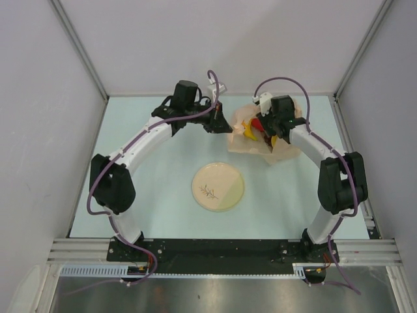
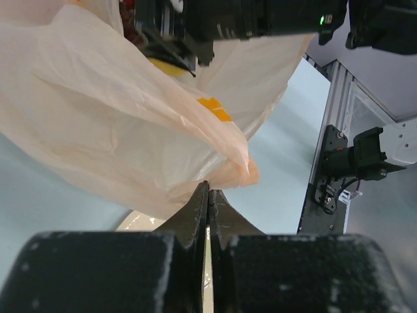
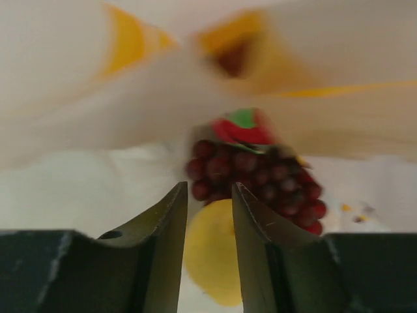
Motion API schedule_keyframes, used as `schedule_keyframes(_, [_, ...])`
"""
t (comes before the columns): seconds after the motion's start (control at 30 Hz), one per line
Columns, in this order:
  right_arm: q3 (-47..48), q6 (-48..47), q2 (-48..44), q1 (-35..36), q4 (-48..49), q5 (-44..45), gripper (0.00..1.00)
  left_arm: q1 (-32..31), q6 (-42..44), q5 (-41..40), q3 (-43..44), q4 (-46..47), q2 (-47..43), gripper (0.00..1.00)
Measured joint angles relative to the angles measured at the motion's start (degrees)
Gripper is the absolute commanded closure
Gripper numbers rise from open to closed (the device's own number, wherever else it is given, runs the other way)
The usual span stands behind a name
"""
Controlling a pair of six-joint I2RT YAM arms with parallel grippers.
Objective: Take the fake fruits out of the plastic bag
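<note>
From above, your translucent pale-peach plastic bag (image 1: 238,145) lies far right, with the right gripper (image 1: 267,130) in its mouth, nearer the fruit. The left wrist view shows the left gripper (image 2: 208,189) pinched shut on the bag's edge. At the right wrist, narrowly parted jaws grip nothing (a round yellow plastic lemon (image 3: 208,261) shows through the gap). The dark red-purple plastic grape bunch (image 3: 260,179) sits just ahead, slightly right.

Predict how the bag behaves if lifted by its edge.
The bag looks thin, creased, translucent: likely floppy, draping from the left tool's pinch. Probably light itself; the grapes and lemon inside would likely weigh down and shift its low side.
</note>
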Motion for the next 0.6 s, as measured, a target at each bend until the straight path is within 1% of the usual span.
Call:
schedule_keyframes(0.17, [-0.4,2.2,-0.1,3.7,-0.9,-1.7,0.66,0.0,0.0,0.0,0.5,-0.2,0.4,0.96])
schedule_keyframes(0.27, [-0.4,3.3,0.0,4.6,-0.8,-1.7,0.5,-0.1,0.0,0.0,1.2,-0.2,1.3,0.96])
schedule_keyframes(0.3, [-0.4,3.4,0.1,4.6,-0.5,-1.4,0.4,-0.1,0.0,0.0,1.4,-0.2,1.5,0.96])
schedule_keyframes(0.37, [-0.4,3.4,0.7,4.6,0.5,-0.6,0.32,-0.2,0.0,0.0,1.4,-0.2,1.7,0.96])
schedule_keyframes(0.4, [-0.4,2.8,1.3,4.5,1.1,-0.1,0.26,-0.2,0.0,0.0,1.4,-0.2,1.7,0.96])
schedule_keyframes(0.43, [-0.4,1.6,2.1,4.5,1.6,0.2,0.22,-0.2,0.0,0.0,1.4,-0.2,1.7,0.96])
schedule_keyframes(0.5, [-0.1,-0.7,3.9,4.5,2.4,0.7,0.19,-0.3,0.1,0.0,1.4,-0.4,1.7,0.96])
schedule_keyframes(0.6, [1.9,-5.1,7.5,3.8,2.7,0.8,0.18,-0.3,0.2,0.0,1.4,-0.8,1.7,0.96])
